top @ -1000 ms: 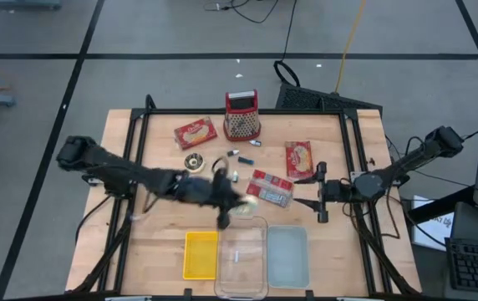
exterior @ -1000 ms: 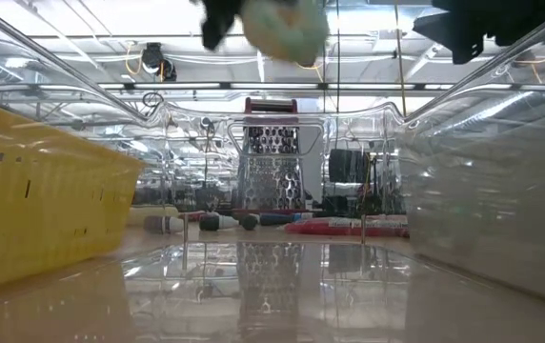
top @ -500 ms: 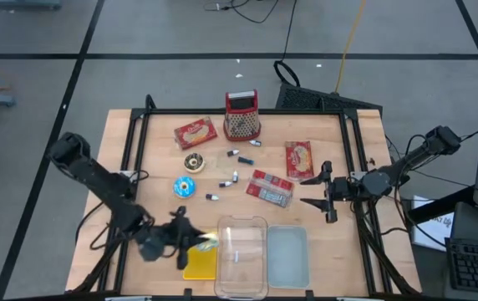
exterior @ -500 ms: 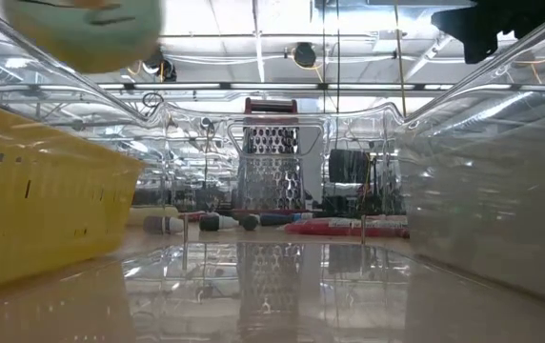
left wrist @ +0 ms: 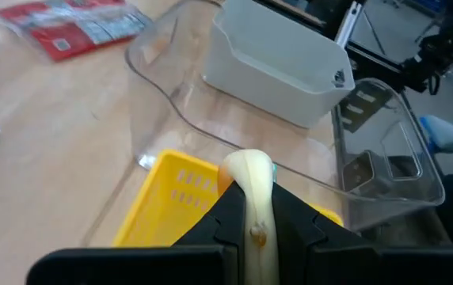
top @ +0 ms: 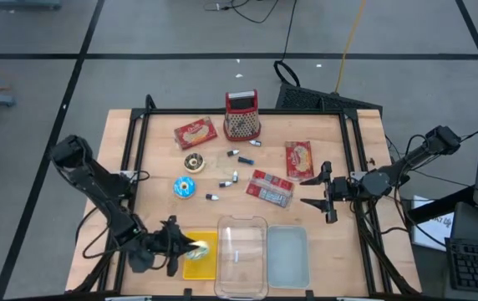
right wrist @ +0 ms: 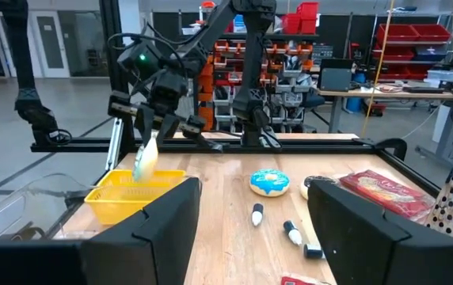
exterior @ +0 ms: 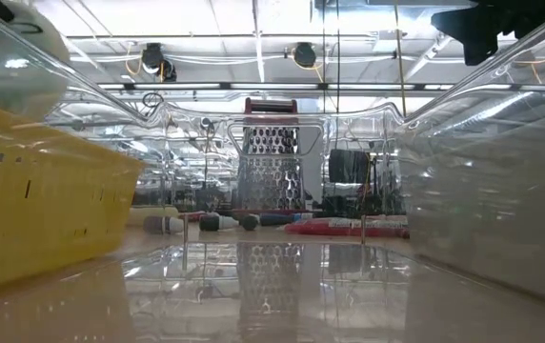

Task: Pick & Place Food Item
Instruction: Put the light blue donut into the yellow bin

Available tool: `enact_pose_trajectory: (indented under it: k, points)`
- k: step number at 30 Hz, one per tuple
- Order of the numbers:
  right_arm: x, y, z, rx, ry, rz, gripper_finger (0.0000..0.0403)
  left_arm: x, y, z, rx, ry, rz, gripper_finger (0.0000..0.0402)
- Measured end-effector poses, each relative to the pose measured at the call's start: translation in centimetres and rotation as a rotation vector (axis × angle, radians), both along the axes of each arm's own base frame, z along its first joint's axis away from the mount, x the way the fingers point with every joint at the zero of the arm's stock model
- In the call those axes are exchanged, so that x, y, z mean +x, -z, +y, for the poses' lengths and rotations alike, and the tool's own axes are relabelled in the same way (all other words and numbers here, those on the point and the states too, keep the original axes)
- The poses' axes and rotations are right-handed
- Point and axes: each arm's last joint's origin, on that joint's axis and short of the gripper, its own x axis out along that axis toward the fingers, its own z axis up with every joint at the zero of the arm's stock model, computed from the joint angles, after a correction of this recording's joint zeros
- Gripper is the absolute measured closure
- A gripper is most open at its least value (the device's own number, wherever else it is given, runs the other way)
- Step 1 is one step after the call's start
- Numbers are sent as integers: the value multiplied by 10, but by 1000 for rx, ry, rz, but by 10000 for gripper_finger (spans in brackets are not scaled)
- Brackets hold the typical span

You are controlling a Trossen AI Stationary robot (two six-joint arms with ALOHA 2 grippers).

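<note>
My left gripper [top: 177,250] is at the table's near left, shut on a pale green-white, flat food item [left wrist: 250,170]. The item hangs just above the yellow bin [top: 205,264], over its left part; the right wrist view also shows the food item [right wrist: 146,158] above the yellow bin [right wrist: 131,190]. In the low view a pale shape [exterior: 10,62] shows above the yellow bin [exterior: 44,191]. My right gripper [top: 316,191] waits open over the table's right side, with nothing between its fingers. My left gripper pinches the item's two flat faces [left wrist: 252,212] between its two fingers. The item stands edge-on and sticks out past the fingertips. The fingers come from the table's left, slanting down. The item is lifted clear above the yellow bin.
A clear container [top: 241,251] and a grey bin [top: 287,255] stand right of the yellow bin at the near edge. Farther back are a grater [top: 241,114], red packets [top: 195,132] [top: 298,157] [top: 271,187], a blue doughnut [top: 185,187], a brown ring [top: 194,161] and small bottles.
My left gripper has carried the food item from the table's middle toward the near left corner and down, rolling as it went. It now stands over the yellow bin, still shut on the item. The move has slowed in the last half second.
</note>
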Motion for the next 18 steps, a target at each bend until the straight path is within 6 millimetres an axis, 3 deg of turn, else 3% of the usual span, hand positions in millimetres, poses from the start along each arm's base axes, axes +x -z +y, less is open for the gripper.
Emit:
enact_pose_trajectory:
  k: [10,18]
  points:
    - [0,0,0,0,0,-1,177,26,19,6,-43,110,97,362]
    - [0,0,0,1,0,-1,177,33,19,12,-21,129,108,319]
